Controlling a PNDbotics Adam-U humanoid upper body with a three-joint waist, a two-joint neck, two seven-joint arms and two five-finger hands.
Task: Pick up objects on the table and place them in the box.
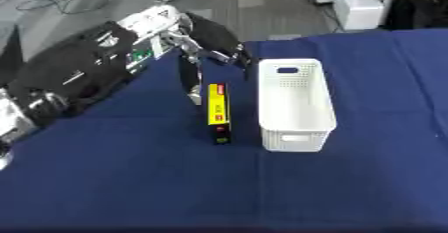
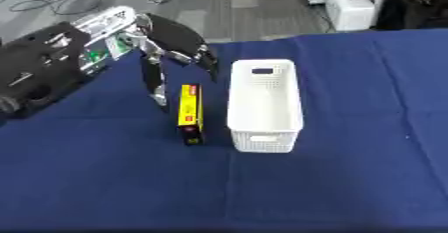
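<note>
Left hand (image 1: 194,59) reaches in from the upper left over the blue-covered counter (image 1: 131,187). Fingers (image 1: 191,79) spread and point downward, nothing held between them. Yellow and black box (image 1: 219,112) lies flat on the counter, long axis running away from the camera. Its far end sits between the thumb tip and the other fingertips; contact cannot be judged. White perforated basket (image 1: 296,97) stands upright further to the right of the fingers, just beside the yellow box and parallel to it. Right hand not visible.
</note>
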